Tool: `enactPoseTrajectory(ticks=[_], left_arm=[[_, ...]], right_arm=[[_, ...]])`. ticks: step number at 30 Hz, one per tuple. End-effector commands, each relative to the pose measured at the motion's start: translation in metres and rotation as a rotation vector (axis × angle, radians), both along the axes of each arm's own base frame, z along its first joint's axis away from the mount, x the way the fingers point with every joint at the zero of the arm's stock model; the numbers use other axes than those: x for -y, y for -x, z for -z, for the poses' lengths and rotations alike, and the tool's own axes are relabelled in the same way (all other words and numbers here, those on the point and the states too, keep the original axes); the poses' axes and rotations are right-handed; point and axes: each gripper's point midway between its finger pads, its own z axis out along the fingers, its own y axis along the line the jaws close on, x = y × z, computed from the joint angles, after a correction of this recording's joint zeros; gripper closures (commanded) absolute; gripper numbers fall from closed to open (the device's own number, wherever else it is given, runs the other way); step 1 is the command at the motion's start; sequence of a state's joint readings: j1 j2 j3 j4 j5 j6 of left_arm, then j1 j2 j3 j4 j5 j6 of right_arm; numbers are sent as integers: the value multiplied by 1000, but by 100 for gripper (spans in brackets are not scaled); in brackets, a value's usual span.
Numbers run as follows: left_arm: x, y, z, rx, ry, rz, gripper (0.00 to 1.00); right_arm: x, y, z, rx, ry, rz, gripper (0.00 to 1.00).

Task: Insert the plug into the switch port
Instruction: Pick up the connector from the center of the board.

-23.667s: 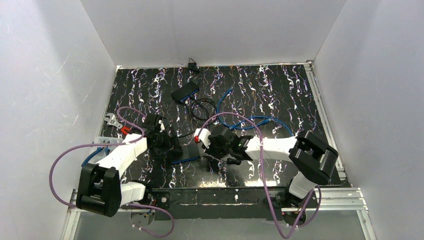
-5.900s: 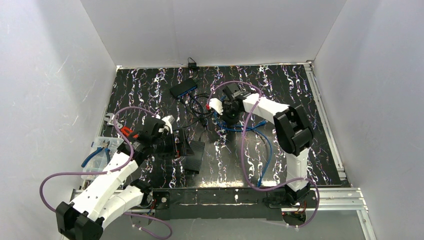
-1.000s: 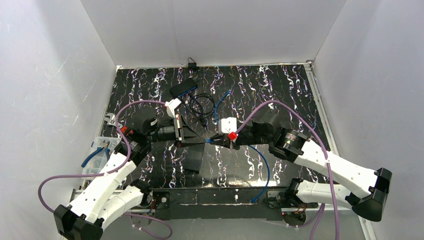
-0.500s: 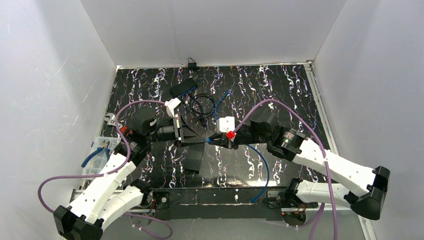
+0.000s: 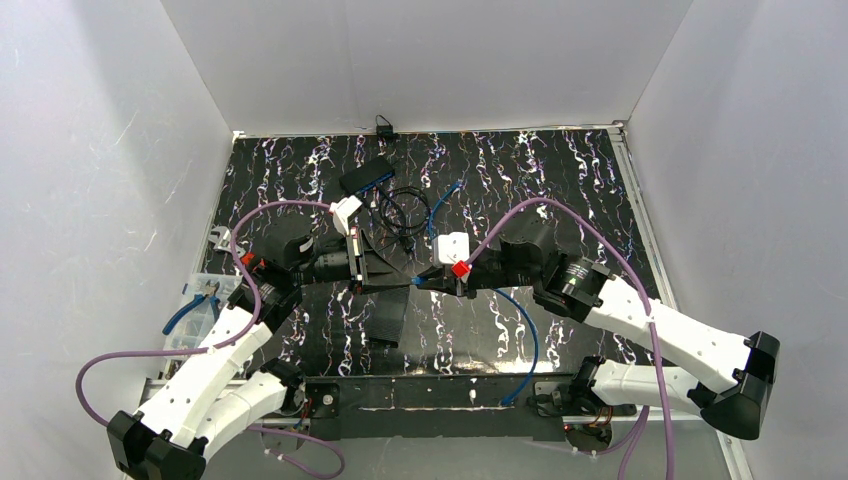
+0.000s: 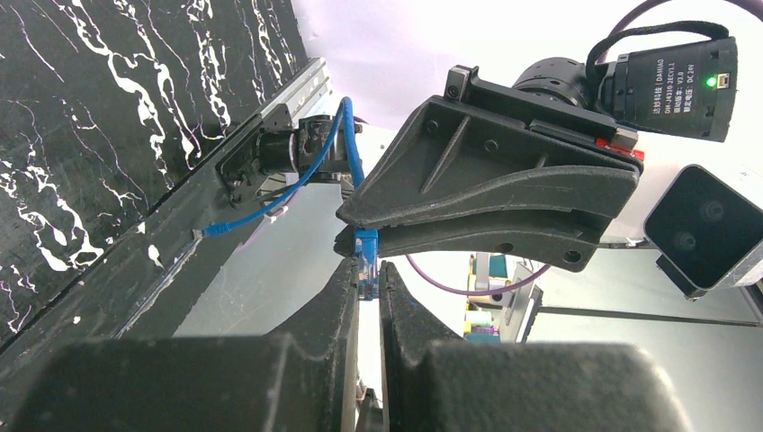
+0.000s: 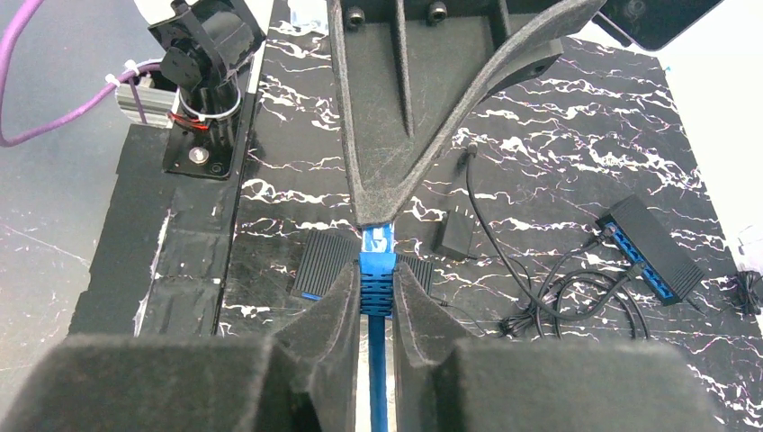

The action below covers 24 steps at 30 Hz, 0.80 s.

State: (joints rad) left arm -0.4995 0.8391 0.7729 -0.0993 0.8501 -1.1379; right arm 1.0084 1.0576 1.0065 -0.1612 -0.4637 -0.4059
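Left hand closed; blue plug at tips.

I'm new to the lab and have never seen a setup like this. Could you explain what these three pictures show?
These are two white robot arms bolted to a black marbled table. One picture looks down from above. The other two come from a camera on each wrist, so each shows its own dark fingers at the bottom. On the table lie a black network switch and a ribbed black box. The right pincer is closed on the blue plug of a blue cable. The left pincer is closed too, and its tips appear to pinch the plug's front end above the table.
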Motion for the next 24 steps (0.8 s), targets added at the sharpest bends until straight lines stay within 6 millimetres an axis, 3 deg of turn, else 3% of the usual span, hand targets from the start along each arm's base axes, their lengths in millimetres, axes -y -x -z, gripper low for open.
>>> enactPoseTrajectory(ticks=[1,11,24], left_arm=[[0,7,-10,38,33,34,100],[1,6,-10,40,32,34,100],[1,6,-11,40,31,33,100]], right_arm=[[0,3,-28,28,-62,-7,81],[5,3,-27,37,-66,7,71],[7,3,-26,37,-63,14,67]])
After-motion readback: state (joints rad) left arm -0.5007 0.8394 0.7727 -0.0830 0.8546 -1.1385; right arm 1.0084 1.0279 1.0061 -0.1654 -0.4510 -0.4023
